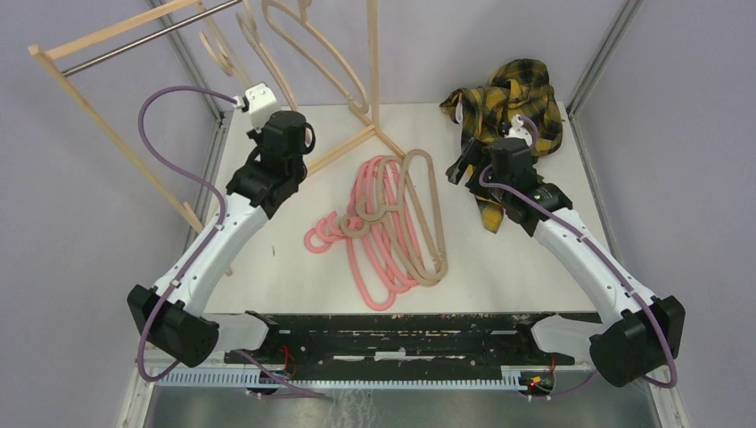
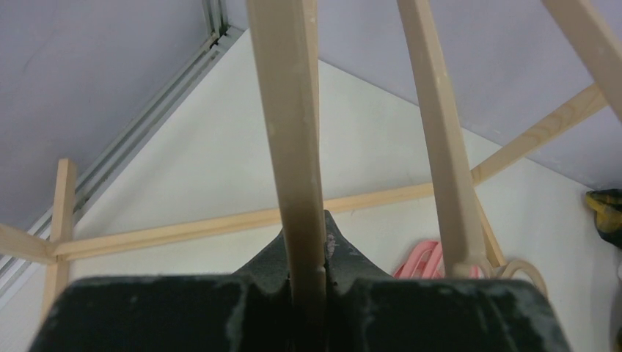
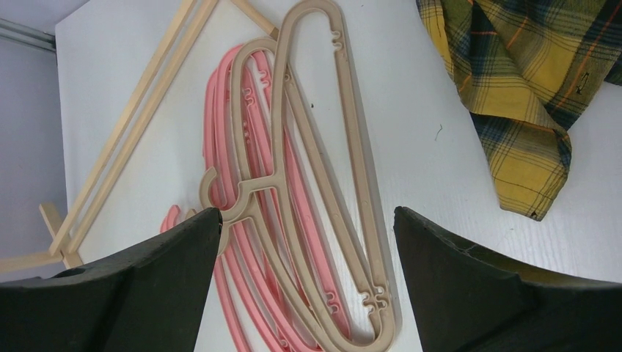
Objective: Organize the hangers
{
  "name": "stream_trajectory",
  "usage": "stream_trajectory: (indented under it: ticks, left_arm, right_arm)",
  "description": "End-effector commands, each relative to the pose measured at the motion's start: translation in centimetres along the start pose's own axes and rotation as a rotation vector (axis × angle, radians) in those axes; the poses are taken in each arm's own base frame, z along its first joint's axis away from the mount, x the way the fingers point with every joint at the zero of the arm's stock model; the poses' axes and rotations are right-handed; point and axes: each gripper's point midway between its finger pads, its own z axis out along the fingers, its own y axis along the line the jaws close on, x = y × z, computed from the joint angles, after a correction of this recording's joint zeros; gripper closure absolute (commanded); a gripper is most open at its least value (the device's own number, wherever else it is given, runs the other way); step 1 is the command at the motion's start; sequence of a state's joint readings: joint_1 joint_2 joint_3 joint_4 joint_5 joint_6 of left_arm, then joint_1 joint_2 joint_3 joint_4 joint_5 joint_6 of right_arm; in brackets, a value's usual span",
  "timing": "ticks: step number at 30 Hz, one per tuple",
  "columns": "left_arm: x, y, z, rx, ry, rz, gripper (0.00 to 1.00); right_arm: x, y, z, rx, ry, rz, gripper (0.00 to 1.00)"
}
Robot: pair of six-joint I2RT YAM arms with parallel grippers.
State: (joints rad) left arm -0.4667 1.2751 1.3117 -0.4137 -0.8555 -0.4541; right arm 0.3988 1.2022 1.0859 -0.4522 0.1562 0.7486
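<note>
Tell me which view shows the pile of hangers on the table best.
Top external: the whole pile of hangers lies in view. The right wrist view is closer, but the fingers hide part of it. The left wrist view shows only a pink edge.

Two tan rounded-triangle plastic hangers (image 3: 257,182) and at least three pink plastic hangers (image 1: 312,239) lie flat, alongside about three hanging tan hangers (image 2: 293,147), one wooden rack (image 2: 183,233) and one yellow plaid shirt (image 1: 513,98).

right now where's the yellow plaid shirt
In the top view the yellow plaid shirt lies bunched at the far right corner of the table, to the right of the hangers piled mid-table.
</note>
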Motion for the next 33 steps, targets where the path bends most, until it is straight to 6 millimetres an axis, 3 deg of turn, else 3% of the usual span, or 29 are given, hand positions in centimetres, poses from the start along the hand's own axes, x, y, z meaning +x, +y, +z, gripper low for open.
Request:
stream_trajectory:
  ticks: [1, 11, 23, 27, 33]
  left_arm:
    - [-4.0, -1.0, 0.8, 0.016, -0.063, 0.018, 0.97]
    - [-5.2, -1.0, 3.6, 0.025, -0.004, 0.054, 0.97]
    - [-4.5, -0.3, 6.7, 0.007, 0.072, 0.073, 0.97]
    - [-4.4, -1.0, 7.1, 0.033, 0.091, 0.077, 0.97]
    - [-1.3, -3.0, 8.0, 0.112, 0.193, 0.117, 0.97]
  right_arm:
    - [-1.3, 0.6, 0.2, -0.022, -0.021, -0.003, 0.05]
    - [-2.1, 0.3, 0.4, -0.012, -0.031, 0.010, 0.05]
    - [-2.8, 0.1, 0.5, -0.010, -0.032, 0.011, 0.05]
    - [-2.6, -0.1, 0.8, -0.009, -0.025, 0.013, 0.06]
    - [-2.4, -0.4, 1.3, -0.005, -0.020, 0.023, 0.06]
